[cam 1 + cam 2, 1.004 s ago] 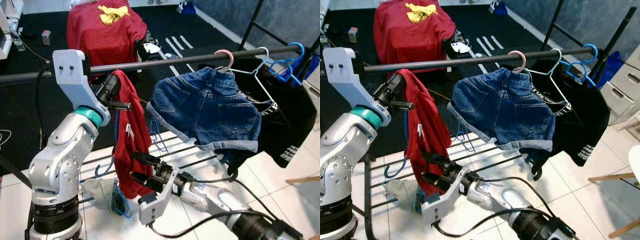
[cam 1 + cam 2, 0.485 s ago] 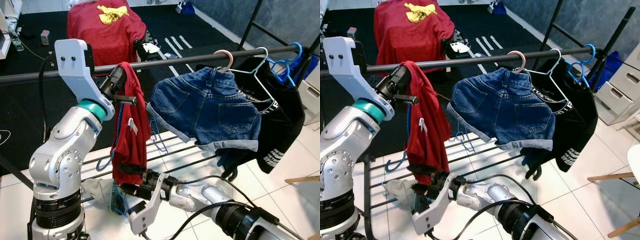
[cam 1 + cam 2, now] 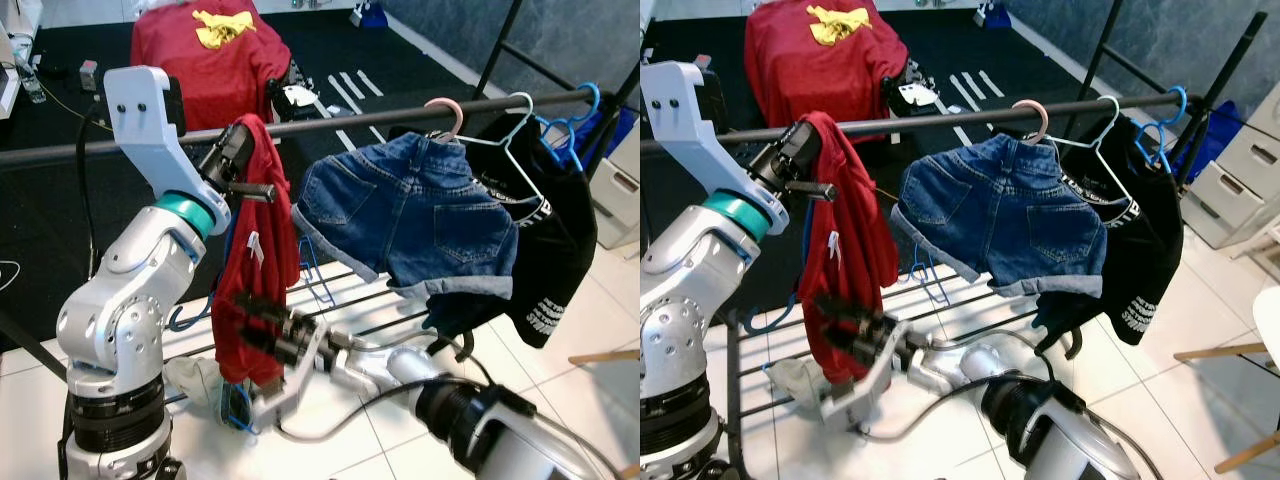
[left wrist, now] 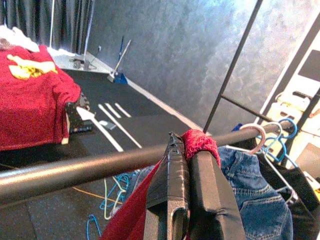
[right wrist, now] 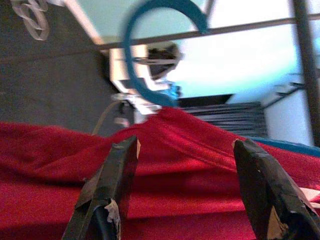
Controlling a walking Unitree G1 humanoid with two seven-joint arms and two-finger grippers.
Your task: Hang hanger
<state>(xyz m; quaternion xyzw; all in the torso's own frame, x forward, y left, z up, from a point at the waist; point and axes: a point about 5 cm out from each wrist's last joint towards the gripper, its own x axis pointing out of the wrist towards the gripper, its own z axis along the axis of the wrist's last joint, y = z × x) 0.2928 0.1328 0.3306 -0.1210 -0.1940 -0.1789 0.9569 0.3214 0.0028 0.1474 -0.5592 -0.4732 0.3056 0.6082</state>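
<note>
Left gripper (image 4: pixel 185 150), raised to the dark horizontal metal rail (image 3: pixel 400 113), fingers clamped on the top fold of the red fabric garment (image 3: pixel 262 270); the rail passes just beyond the fingertips, and the garment hangs straight down below them. Right gripper (image 5: pixel 187 165), low beneath the left one, fingers (image 5: pixel 107 185) spread apart with the garment's lower folds lying between and just ahead of them, gripping nothing. The blue plastic hanger hook (image 5: pixel 160 50) curls above the red cloth, directly beyond the right gripper. Further along the rail from the left gripper: denim shorts on a pink hanger (image 3: pixel 415 220), then a black printed shirt on a white wire hanger (image 3: pixel 545 250)
</note>
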